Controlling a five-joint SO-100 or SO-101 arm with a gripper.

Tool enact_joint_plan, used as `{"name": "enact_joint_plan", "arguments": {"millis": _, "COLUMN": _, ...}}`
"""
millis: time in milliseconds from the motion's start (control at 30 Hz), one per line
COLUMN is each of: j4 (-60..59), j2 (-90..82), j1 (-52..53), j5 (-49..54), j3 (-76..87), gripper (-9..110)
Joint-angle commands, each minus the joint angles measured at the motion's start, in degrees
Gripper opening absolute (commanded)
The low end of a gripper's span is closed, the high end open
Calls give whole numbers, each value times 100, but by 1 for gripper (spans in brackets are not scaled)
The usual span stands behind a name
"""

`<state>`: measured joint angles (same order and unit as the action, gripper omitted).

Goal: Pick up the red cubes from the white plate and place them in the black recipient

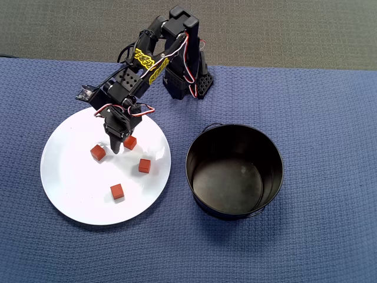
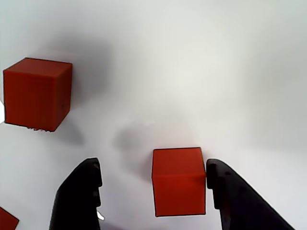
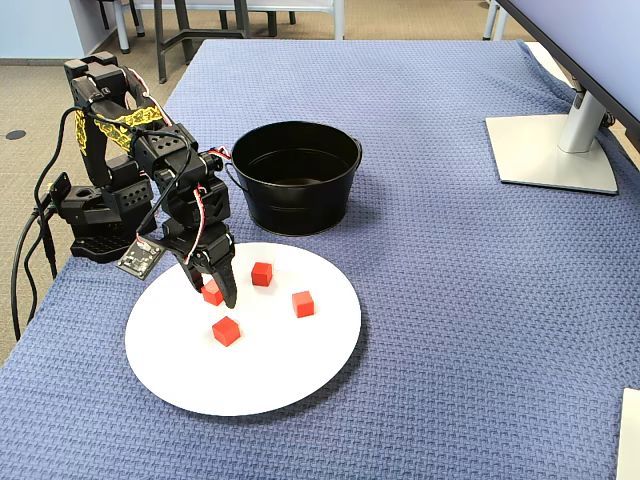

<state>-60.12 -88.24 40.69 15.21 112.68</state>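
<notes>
Several red cubes lie on the white plate [image 1: 76,194]. My gripper [image 1: 122,143] is open and low over the plate's near-arm side, jaws either side of one cube [image 1: 130,142]. In the wrist view that cube [image 2: 178,181] sits between the fingers on the plate [image 2: 192,72] and touches the right finger [image 2: 230,191]; the left finger stands apart from it. Another cube [image 2: 37,93] lies at upper left. The fixed view shows the gripper [image 3: 213,298] around this cube [image 3: 211,293]. Other cubes [image 1: 98,152], [image 1: 144,165], [image 1: 116,191] lie loose. The black pot [image 1: 281,171] stands empty right of the plate.
The arm's base [image 1: 188,82] stands at the back edge of the blue cloth. In the fixed view the pot [image 3: 295,205] is just behind the plate [image 3: 260,380], and a monitor stand [image 3: 545,150] sits at far right.
</notes>
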Motion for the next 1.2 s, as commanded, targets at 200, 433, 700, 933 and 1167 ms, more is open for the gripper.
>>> {"name": "enact_joint_plan", "arguments": {"millis": 200, "j4": 70, "j2": -141, "j1": -220, "j5": 123, "j3": -105, "gripper": 20}}
{"name": "enact_joint_plan", "arguments": {"millis": 433, "j4": 114, "j2": -193, "j1": -352, "j5": 185, "j3": 18, "gripper": 12}}
{"name": "enact_joint_plan", "arguments": {"millis": 700, "j4": 88, "j2": -343, "j1": -246, "j5": 167, "j3": -18, "gripper": 0}}
{"name": "enact_joint_plan", "arguments": {"millis": 933, "j4": -1020, "j2": -1661, "j1": -571, "j5": -325, "j3": -360, "gripper": 0}}
{"name": "enact_joint_plan", "arguments": {"millis": 1167, "j4": -1450, "j2": -2900, "j1": -1670, "j5": -1362, "j3": -905, "gripper": 0}}
